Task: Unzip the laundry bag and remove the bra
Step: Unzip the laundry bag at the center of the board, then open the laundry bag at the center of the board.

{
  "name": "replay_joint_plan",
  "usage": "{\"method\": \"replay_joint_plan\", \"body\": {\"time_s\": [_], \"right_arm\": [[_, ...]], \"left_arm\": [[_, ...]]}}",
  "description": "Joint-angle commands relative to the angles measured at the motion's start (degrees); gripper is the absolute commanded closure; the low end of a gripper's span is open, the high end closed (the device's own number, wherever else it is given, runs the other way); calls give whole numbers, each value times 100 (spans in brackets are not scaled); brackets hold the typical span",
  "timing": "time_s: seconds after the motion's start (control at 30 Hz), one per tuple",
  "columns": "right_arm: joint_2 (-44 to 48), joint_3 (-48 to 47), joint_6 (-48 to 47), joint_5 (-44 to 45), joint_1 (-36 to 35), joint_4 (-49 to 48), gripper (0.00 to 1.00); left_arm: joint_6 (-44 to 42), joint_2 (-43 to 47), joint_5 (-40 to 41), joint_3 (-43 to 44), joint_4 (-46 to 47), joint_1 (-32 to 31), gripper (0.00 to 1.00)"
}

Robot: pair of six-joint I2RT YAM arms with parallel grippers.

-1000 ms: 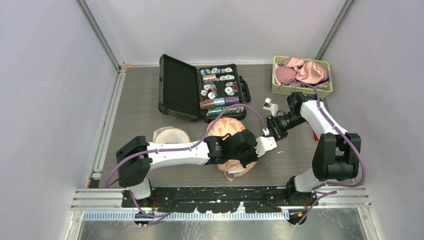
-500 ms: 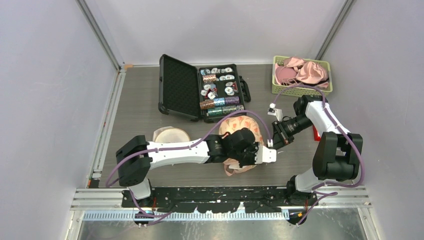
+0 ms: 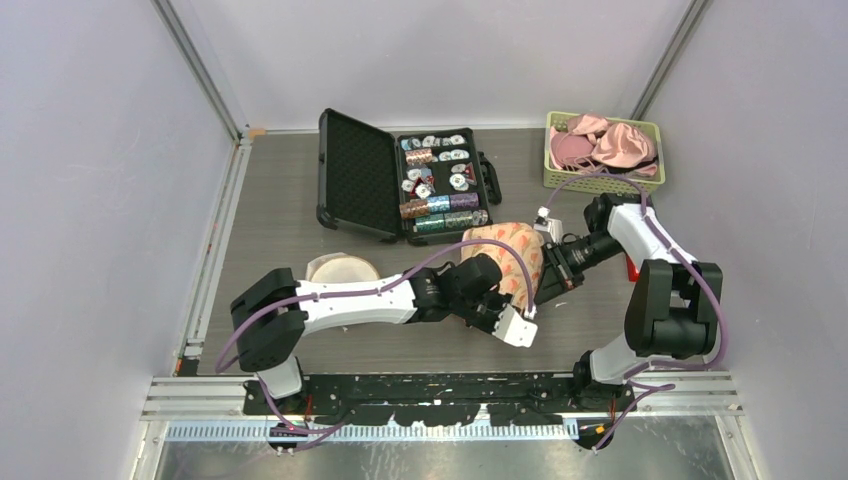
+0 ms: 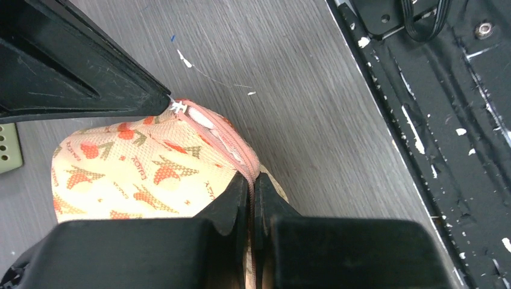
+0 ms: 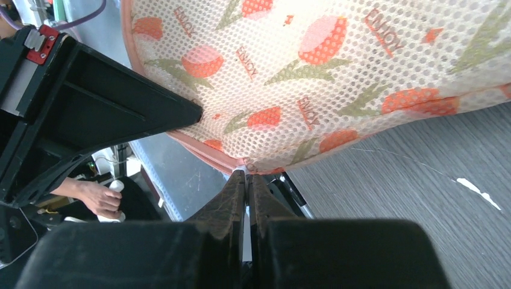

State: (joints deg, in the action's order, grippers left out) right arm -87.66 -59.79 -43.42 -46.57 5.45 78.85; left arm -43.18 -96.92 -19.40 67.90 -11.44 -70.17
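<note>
Your left gripper [image 4: 252, 186] pinched the laundry bag [image 4: 138, 174], your right gripper [image 5: 246, 179] its zip [image 4: 220, 132]; zip looked shut, bra not out

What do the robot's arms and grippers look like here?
The left arm and right arm match: white shells, black joints, a purple cable looped along each. The left gripper and right gripper have black, wedge-shaped fingers tapering to thin tips.

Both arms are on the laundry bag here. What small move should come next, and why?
Probably slide the right fingers, shut on the zipper pull, along the seam away from the left fingers, which pinch the laundry bag at its zipper edge as an anchor. The seam between them looks barely opened.
</note>
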Motion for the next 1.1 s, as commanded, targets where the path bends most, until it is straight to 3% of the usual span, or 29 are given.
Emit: {"method": "replay_joint_plan", "body": {"time_s": [0.0,0.1,0.2,0.3,0.47,0.53,0.57,0.7,0.87,0.97,1.07], "right_arm": [[-185,-419,-213,407,105,-617,84],[-306,-614,-309,427,112,-374,69],[-363,-756,-21,456,116,-474,54],[-370,-810,592,575,114,-947,46],[-468,-907,1269,857,114,-1543,41],[-521,-957,1403,935,106,-1631,41],[-545,-970,1476,960,106,-1673,41],[-572,-967,1741,975,68,-1812,41],[-481,-803,1959,983,-70,-1944,41],[-412,-636,1985,1113,-167,-2083,41],[-401,-491,2086,1311,-334,-2280,41]], "left_arm": [[-582,-53,-233,-124,-1183,60,100],[-1090,-46,-273,-182,-1377,146,100],[-967,-90,48,-237,-1132,238,99],[-540,-124,205,-30,-1105,368,86],[355,65,-290,543,-1738,582,51],[807,203,-645,707,-1928,834,29],[1070,275,-837,788,-1954,1001,23],[2521,338,-975,952,-1796,1725,20],[3985,25,-762,1124,-1734,2467,26],[4367,-6,-184,948,-1496,2572,27],[4639,-195,-98,1033,-1657,2629,32]]}}
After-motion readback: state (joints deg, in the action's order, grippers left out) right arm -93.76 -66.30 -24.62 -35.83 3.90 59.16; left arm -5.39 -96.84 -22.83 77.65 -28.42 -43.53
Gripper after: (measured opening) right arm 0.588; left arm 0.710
